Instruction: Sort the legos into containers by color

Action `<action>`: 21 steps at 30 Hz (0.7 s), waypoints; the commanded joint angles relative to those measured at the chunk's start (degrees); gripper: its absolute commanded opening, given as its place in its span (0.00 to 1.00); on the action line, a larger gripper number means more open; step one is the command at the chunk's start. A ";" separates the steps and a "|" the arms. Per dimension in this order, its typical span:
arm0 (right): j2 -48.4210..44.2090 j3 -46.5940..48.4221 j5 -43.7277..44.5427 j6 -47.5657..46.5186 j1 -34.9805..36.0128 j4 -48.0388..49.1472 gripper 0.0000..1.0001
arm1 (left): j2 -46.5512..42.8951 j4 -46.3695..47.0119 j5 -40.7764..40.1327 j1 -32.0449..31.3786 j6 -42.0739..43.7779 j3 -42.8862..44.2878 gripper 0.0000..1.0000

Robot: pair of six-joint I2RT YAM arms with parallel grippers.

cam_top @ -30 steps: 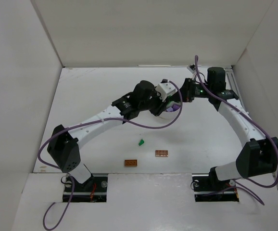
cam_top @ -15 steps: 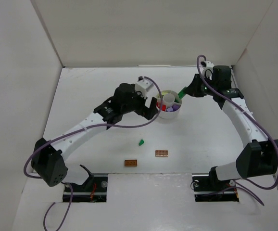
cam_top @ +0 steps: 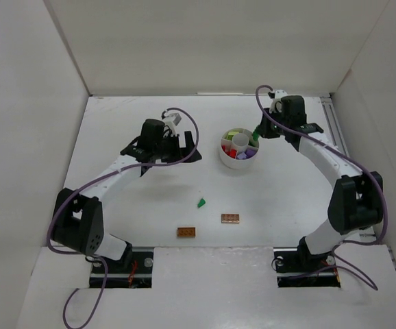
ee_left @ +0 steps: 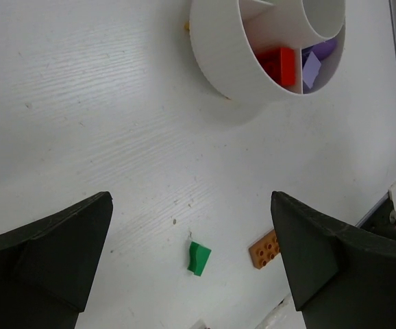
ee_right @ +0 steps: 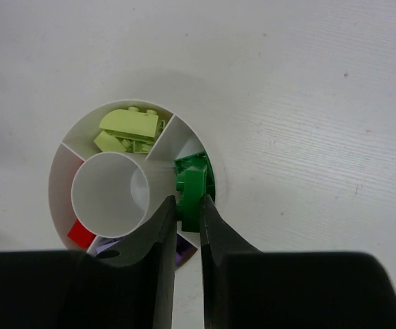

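Observation:
The round white dish (cam_top: 233, 164) holds yellow-green legos (ee_right: 131, 127), red ones (ee_left: 280, 64) and purple ones (ee_left: 316, 63) in separate wedges. My right gripper (cam_top: 258, 131) hangs over the dish's right side, shut on a green lego (ee_right: 195, 184) just above the wedge with other green pieces (ee_right: 192, 164). My left gripper (cam_top: 184, 148) stands wide open and empty left of the dish, above the table. On the table lie a green lego (cam_top: 201, 203) and two orange-brown legos (cam_top: 186, 232) (cam_top: 229, 218).
White walls close in the table on the left, back and right. The dish's central well (ee_right: 109, 192) looks empty. In the left wrist view the green lego (ee_left: 198, 258) and one orange-brown lego (ee_left: 265, 250) lie between and below my spread fingers (ee_left: 54, 253).
My left gripper has opened and drawn back leftward from over the dish. My right gripper, still shut on the green lego, has come down over the dish's green wedge.

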 commanded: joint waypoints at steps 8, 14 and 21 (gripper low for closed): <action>1.79 1.25 2.28 -0.69 2.74 2.78 0.06 | -1.53 -1.77 -2.65 0.04 -1.18 1.03 1.00; 1.01 1.24 4.21 -0.69 3.81 0.85 0.29 | -3.29 -2.29 -4.49 0.04 -1.79 1.03 1.00; -5.67 1.25 11.84 -0.69 6.00 -2.84 0.57 | -6.45 -2.90 -5.81 0.04 -3.55 -0.02 1.00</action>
